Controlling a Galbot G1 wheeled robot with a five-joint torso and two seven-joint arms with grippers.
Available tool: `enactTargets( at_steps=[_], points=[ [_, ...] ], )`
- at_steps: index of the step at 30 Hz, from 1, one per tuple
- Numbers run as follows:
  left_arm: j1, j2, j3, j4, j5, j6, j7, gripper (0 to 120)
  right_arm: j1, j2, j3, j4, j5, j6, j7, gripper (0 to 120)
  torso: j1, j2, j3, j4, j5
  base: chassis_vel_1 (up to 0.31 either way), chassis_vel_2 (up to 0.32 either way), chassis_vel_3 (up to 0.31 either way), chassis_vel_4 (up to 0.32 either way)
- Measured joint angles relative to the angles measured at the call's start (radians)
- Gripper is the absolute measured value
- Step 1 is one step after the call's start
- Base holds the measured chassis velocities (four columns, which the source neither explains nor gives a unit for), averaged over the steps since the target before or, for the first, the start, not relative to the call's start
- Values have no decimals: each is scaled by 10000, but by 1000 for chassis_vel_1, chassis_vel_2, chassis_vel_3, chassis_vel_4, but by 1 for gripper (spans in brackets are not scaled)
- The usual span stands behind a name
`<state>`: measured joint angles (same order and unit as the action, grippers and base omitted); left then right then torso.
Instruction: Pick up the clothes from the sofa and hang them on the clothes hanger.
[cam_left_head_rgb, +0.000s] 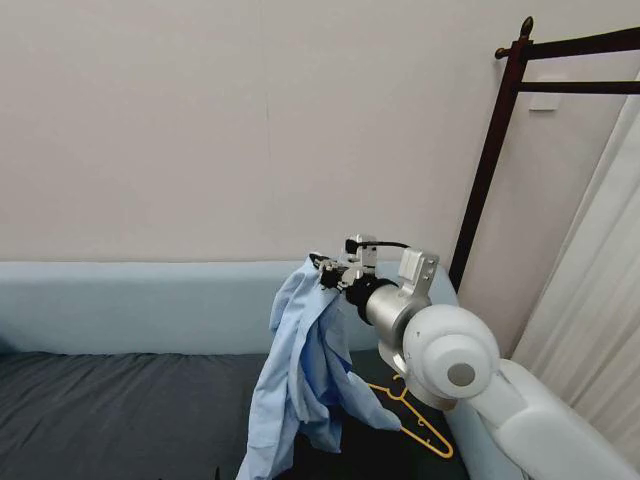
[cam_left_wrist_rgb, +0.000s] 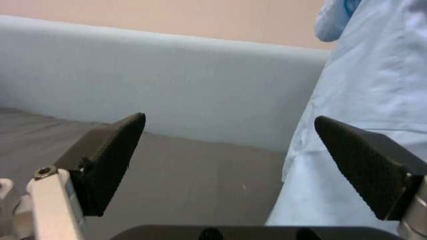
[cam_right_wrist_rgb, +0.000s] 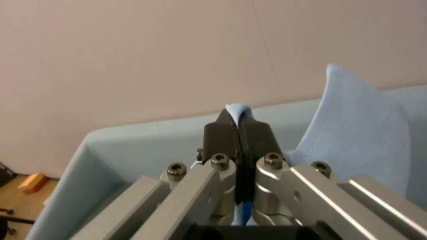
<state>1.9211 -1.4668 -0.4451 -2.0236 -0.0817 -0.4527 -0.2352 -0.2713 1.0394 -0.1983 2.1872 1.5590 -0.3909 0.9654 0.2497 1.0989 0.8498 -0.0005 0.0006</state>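
— Where my right claw (cam_right_wrist_rgb: 238, 131) sits, out ahead of me above the seat (cam_left_head_rgb: 100, 400), it is clenched on a fold of the shirt (cam_right_wrist_rgb: 360, 130). A bit of blue cloth pokes out between the tips.

— And the rest of the shirt?

— It hangs from that claw in long folds, its hem down near the dark seat, in front of the sofa (cam_left_head_rgb: 120, 300) back.

— Your left claw?

— Released. My left claw (cam_left_wrist_rgb: 229, 122) has both pads (cam_left_wrist_rgb: 107, 160) spread wide with nothing between them. It points at the sofa back, and the shirt is just beside one pad.

— Anything under the shirt?

— A yellow hanger (cam_left_head_rgb: 420, 425) lies on the seat beside the hanging cloth, below my right arm.

— Farther off?

— A dark wooden rack (cam_left_head_rgb: 490, 150) stands past the sofa's right end by the wall (cam_left_head_rgb: 200, 120), well apart from the shirt, with a pale curtain (cam_left_head_rgb: 600, 280) at its side.
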Motion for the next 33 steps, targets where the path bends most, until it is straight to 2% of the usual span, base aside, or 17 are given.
enactTargets(
  at_steps=[2, 8, 10, 11, 14, 15, 19, 27, 29, 32, 33],
  points=[
    [0, 4, -1, 18, 0, -2, 3, 100, 124, 81, -94, -71, -2, 62, 123, 0, 0, 1, 0, 0, 0, 0, 0, 0, 0],
    [-41, 4, -68, 105, -99, -66, 2, 100, 1104, 1097, -1052, -1304, -455, 565, 542, 0, 1, -1, 1, 3, -3, 0, 0, 0, 0],
    [-64, 92, -142, 122, -250, -98, 2, 100, 1521, 1620, -1290, -1819, -405, 634, 1171, 0, 0, -1, 1, 5, -1, 0, 0, 0, 0],
    [-64, 92, -142, 122, -250, -98, 2, 100, 1521, 1620, -1290, -1819, -405, 634, 1171, 0, 0, -1, 1, 5, -1, 0, 0, 0, 0],
    [-260, 210, -207, 267, -420, -100, -1, 100, 2220, 2517, -1385, -2696, -293, 678, 2285, 0, 0, 0, 1, 4, -4, 0, 0, 0, 0],
    [-260, 210, -207, 267, -420, -100, -1, 100, 2220, 2517, -1385, -2696, -293, 678, 2285, 0, 0, 0, 1, 4, -4, 0, 0, 0, 0],
    [-422, 208, -146, 363, -430, -23, 21, 100, 3303, 3316, -1479, -3449, -76, 791, 3436, 0, 1, -1, 1, 4, -3, 0, 0, 0, 0],
    [-583, 120, -52, 360, -395, 119, 142, 100, 4779, 3930, -1495, -4392, 282, 939, 4518, 0, 1, 0, -1, 4, -4, 0, 0, 0, 0],
    [-591, 137, -48, 385, -392, 120, 181, 100, 4779, 3947, -1478, -4434, 209, 1006, 4819, 0, 0, 0, -1, 4, -4, 0, 0, 0, 0],
    [-645, 173, -67, 589, -342, 121, 236, 100, 3568, 3492, -1514, -3916, -379, 1224, 5229, 0, 0, 0, -2, 6, -2, 0, 0, 0, 0],
    [-645, 173, -67, 589, -342, 121, 236, 100, 3568, 3492, -1514, -3916, -379, 1224, 5229, 0, 0, 0, -2, 6, -2, 0, 0, 0, 0]
  ],
)
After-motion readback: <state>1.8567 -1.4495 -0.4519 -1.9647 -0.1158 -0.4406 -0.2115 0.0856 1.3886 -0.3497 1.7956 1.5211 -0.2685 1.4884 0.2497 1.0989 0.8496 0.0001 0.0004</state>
